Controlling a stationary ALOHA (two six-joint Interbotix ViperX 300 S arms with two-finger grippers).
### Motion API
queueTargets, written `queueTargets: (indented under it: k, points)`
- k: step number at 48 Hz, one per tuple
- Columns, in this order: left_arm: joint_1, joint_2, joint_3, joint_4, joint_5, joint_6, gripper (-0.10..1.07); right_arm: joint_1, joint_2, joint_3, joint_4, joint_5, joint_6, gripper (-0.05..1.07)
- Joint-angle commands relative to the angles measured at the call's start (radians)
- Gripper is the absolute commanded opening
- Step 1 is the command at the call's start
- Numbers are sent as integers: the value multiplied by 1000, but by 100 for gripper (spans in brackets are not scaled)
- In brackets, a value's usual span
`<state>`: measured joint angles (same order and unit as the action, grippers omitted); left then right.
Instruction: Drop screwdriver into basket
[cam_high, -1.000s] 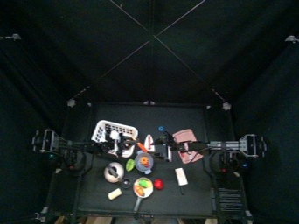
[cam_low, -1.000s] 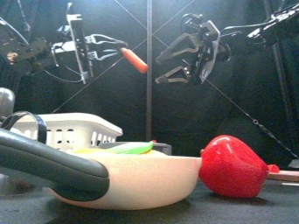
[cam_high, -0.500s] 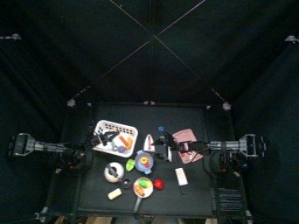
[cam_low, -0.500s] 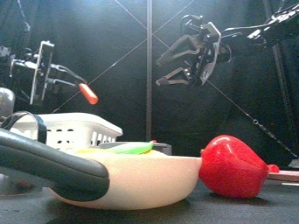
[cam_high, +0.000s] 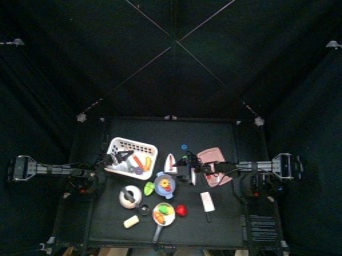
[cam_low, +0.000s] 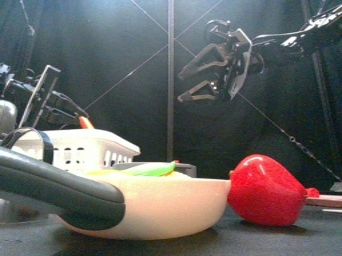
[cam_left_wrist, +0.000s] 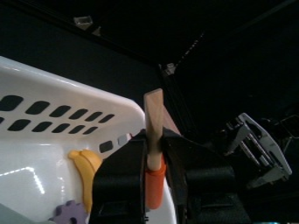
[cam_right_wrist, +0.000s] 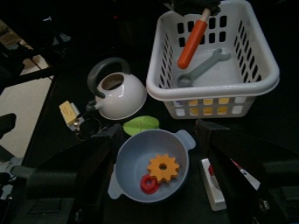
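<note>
The white slotted basket (cam_high: 130, 155) stands at the table's back left; it also shows in the front view (cam_low: 80, 150), the left wrist view (cam_left_wrist: 47, 131) and the right wrist view (cam_right_wrist: 216, 61). My left gripper (cam_left_wrist: 152, 188) is shut on the orange screwdriver (cam_left_wrist: 152, 171) at the basket's left rim. The screwdriver (cam_right_wrist: 194, 42) slants down inside the basket, its handle end down and its tip up at the fingers. In the front view only part of its orange handle (cam_low: 84, 122) shows above the rim, beside the left gripper (cam_low: 40, 95). My right gripper (cam_low: 221, 65) hangs open and empty, high over the table's middle right.
A wrench (cam_right_wrist: 205, 68) and a yellow piece (cam_left_wrist: 84, 166) lie in the basket. A kettle (cam_right_wrist: 114, 87), a green item (cam_right_wrist: 142, 125) and a blue bowl (cam_right_wrist: 158, 162) stand in front of it. A cream pan (cam_low: 147, 205) and a red object (cam_low: 267, 190) fill the front.
My left gripper has carried the screwdriver left and down, from high over the table to the basket, so it now dips inside. The right arm has stayed put.
</note>
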<state>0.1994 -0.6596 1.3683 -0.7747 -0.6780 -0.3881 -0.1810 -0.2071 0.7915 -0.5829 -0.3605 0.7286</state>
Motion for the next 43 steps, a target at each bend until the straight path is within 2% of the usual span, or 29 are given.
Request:
queueTargets:
  k: [1,23,35,43]
  points:
    - [23,0,-6,2,-3,2,52,2,-11,-15,0,-9,-2,98]
    - [32,-2,-5,38,-5,3,77,3,-5,-18,0,-9,-3,98]
    - [32,-2,-15,84,-8,5,79,6,-3,-18,0,-9,-3,98]
    - [31,-20,-21,181,-61,3,79,8,-2,-17,0,-9,-3,98]
